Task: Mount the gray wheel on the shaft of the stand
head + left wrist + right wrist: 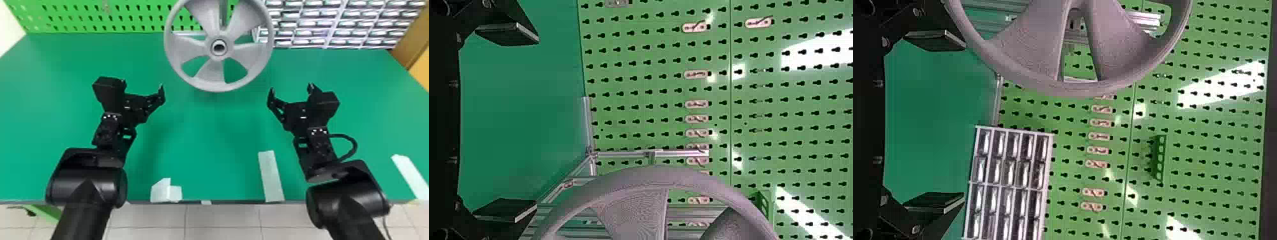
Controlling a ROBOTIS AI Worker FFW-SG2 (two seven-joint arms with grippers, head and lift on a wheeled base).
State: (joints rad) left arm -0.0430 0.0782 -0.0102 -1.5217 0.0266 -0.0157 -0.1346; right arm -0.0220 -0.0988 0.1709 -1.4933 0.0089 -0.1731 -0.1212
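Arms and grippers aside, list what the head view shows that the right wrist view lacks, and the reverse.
Head view: the gray wheel's center opening, pale strips on the bench and the tiled floor.
Right wrist view: a column of small pinkish fittings and a green bracket on the pegboard.
Both: the gray wheel, the green bench, the pegboard and the drawer rack.
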